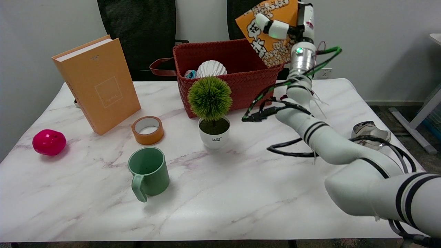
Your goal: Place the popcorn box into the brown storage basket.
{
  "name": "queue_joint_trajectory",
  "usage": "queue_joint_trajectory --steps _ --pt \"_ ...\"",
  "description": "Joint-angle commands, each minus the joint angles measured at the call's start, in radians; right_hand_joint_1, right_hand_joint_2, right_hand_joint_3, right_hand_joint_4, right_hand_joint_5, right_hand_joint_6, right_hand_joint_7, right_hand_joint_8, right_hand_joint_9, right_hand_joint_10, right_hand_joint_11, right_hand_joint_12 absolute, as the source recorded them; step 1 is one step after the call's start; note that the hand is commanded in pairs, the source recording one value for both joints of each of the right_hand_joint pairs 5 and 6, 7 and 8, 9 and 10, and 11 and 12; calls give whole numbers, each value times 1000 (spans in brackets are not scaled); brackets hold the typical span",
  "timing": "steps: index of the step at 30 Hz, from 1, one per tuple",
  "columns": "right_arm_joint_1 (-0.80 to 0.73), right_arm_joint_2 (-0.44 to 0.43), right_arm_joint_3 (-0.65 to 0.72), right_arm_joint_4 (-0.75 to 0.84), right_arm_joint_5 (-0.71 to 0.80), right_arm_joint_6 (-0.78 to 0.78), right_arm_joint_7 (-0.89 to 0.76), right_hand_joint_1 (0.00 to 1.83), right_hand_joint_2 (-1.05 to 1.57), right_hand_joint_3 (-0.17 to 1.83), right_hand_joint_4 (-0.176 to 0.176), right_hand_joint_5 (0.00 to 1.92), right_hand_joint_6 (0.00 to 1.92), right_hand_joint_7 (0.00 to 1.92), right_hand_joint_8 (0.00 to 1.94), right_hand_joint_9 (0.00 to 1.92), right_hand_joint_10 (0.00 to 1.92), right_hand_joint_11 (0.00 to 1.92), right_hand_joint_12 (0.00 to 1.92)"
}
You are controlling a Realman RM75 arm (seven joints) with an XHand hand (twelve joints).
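The orange paper popcorn box [270,31] with popcorn pictures on it is up in the air. It hangs over the right back corner of the brown woven storage basket [229,74]. Its bottom corner looks level with the basket's rim, but it is not inside yet. The box is tipped, so its long way leans up and to the left.

The black-and-white robot right hand [293,26] is grasping the box. One white finger [272,27] lies across the front of the box, and the rest of the hand is at its right edge and behind it. So the box sits to the left of the hand, on the basket side. That is good, because the basket's open middle is also to the left and lower down. I think the hand needs to go a bit left and then down, so the whole box is over the opening before it lets go. If it lets go now, the box might hit the rim and fall outside.

Inside the basket there is a white folded paper ball [211,69] and a small blue thing [190,73] on the left side. The right side looks free for the box.

In front of the basket stands a fuzzy green ball plant in a white pot [211,110]. The white right arm [310,127] reaches up over the white marble table [220,199] and stays clear of the plant.
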Motion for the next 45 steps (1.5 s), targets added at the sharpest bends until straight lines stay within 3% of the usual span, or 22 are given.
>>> queue_joint_trajectory --steps 1,15,23,36,38,39,40,41,42,43,44,45 --pt "338 -115 -8 -296 -134 -202 -82 1122 234 764 0 1133 1133 1721 1721 1218 1218 1509 1509" --pt "431 -115 0 -365 -130 -263 -334 1112 258 712 0 1132 1132 1695 1695 1206 1206 1463 1463" --pt "428 -111 -8 -363 -167 -257 -455 1111 297 659 0 1130 1130 1544 1544 1113 1113 1257 1257" --pt "426 -113 -8 -373 -228 -262 -474 1071 440 506 0 1143 1143 1514 1514 1083 1083 1099 1099" --pt "424 -111 -8 -373 -227 -264 -474 1065 439 496 0 1129 1129 1505 1505 1071 1071 895 895" --pt "423 -110 -8 -373 -226 -272 -474 1060 412 504 0 1088 1088 1494 1494 1025 1025 625 625" --pt "423 -109 -7 -374 -223 -278 -474 1061 380 503 0 1018 1018 1468 1468 950 950 484 484" --pt "421 -107 -6 -374 -224 -285 -474 1066 350 497 0 944 944 1417 1417 859 859 399 399" --pt "418 -102 -7 -372 -228 -298 -474 1079 294 498 0 867 867 1247 1247 508 508 253 253" --pt "414 -99 -8 -367 -229 -310 -474 1090 131 424 0 550 550 861 861 282 282 22 22" --pt "411 -97 -8 -364 -232 -318 -474 1067 -10 347 0 180 180 597 597 126 126 0 0" --pt "409 -92 -8 -361 -241 -324 -474 941 -126 200 0 20 20 70 70 14 14 0 0"
